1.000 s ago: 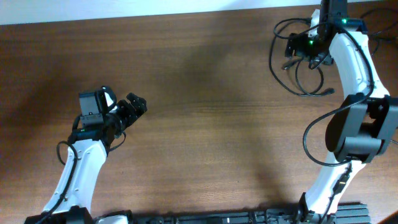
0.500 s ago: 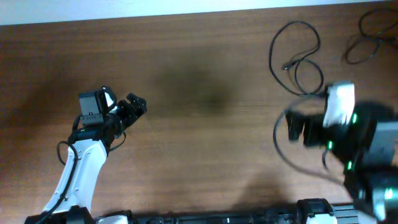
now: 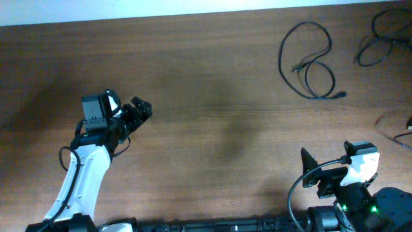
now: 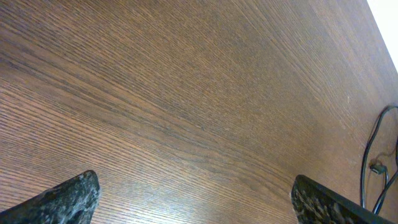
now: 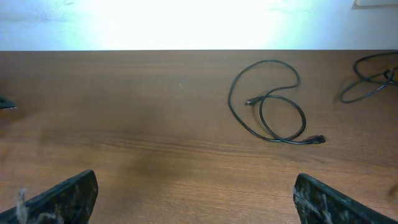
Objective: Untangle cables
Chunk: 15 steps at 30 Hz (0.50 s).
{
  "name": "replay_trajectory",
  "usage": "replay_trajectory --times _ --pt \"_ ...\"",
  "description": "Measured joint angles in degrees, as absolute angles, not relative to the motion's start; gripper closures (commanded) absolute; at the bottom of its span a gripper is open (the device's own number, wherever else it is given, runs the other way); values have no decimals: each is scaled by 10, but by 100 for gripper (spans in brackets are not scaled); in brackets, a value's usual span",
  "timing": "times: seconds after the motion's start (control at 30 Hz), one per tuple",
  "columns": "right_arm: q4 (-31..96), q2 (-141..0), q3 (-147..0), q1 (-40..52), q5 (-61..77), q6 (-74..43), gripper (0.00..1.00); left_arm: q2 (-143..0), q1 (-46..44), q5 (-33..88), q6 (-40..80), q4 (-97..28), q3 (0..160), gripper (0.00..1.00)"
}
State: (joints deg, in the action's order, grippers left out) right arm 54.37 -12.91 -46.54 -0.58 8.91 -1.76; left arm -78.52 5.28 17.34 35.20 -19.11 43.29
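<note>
Looped cable (image 3: 307,77) whole, second cable (image 3: 359,57) cropped

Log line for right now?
left gripper open, empty | right gripper open, empty | looped cable on table, untouched | second cable apart, far-right corner

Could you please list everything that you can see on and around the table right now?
table: one, brown wood, fills the view
looped cable: one, black, far right area, lying alone
second cable: one, black, far right corner, partly cut off
thin cord: one, black, right edge, mostly cut off
left end effector: one, black, open, over bare wood at left
right end effector: one, black, open, near right edge
</note>
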Motion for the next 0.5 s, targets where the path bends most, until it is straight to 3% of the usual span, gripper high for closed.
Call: replay_trajectory --times 0.27,0.5 --pt "516 -70 -446 -6 89 -17 1 -785 53 173 352 -191 433 1" --pt "177 -6 -195 -6 89 -18 1 -785 53 173 352 -192 433 1"
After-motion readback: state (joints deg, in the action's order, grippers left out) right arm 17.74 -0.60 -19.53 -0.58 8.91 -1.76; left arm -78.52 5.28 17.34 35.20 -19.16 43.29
